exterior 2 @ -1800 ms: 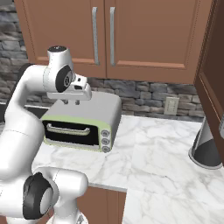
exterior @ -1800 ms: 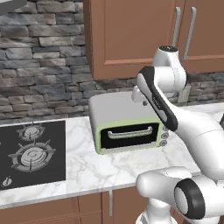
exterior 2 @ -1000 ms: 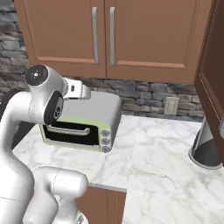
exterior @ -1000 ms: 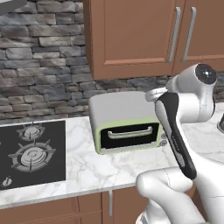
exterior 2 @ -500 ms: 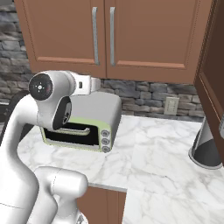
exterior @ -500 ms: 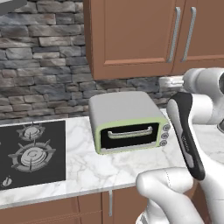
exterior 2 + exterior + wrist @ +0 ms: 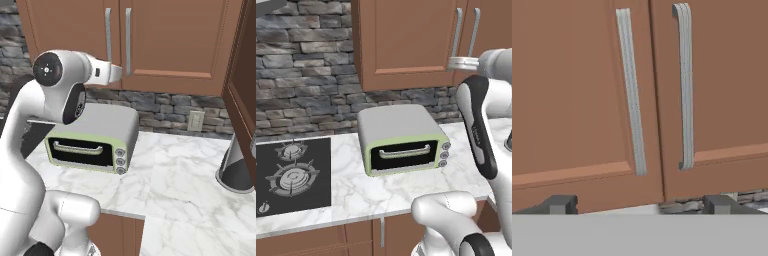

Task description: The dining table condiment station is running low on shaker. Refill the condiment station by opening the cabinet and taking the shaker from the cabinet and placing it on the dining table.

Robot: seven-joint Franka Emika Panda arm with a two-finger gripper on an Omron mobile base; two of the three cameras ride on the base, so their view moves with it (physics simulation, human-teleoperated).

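Note:
The cabinet point(image 7: 577, 100) is a reddish-brown wall unit, and both of its flat doors are closed. In the hand view its two silver bar handles point(image 7: 631, 90) stand side by side at the door seam. My gripper point(image 7: 640, 205) faces them from a short way off. It is open, with its dark fingertips point(image 7: 559, 204) wide apart and nothing between them. In the right base view the same handles point(image 7: 108, 35) sit just above my raised white hand point(image 7: 106, 73). The shaker is hidden and the dining table is out of view.
A grey and green toaster oven point(image 7: 401, 140) stands on the marble counter point(image 7: 356, 195) under the cabinet. A black stovetop point(image 7: 291, 175) lies to its left. At the right are a grey cone-shaped object point(image 7: 234, 170) and a dark cabinet side point(image 7: 245, 75).
The arm has swung its upper links up and over, and the hand has lifted from toaster height to the foot of the cabinet doors. The jaws stayed open.

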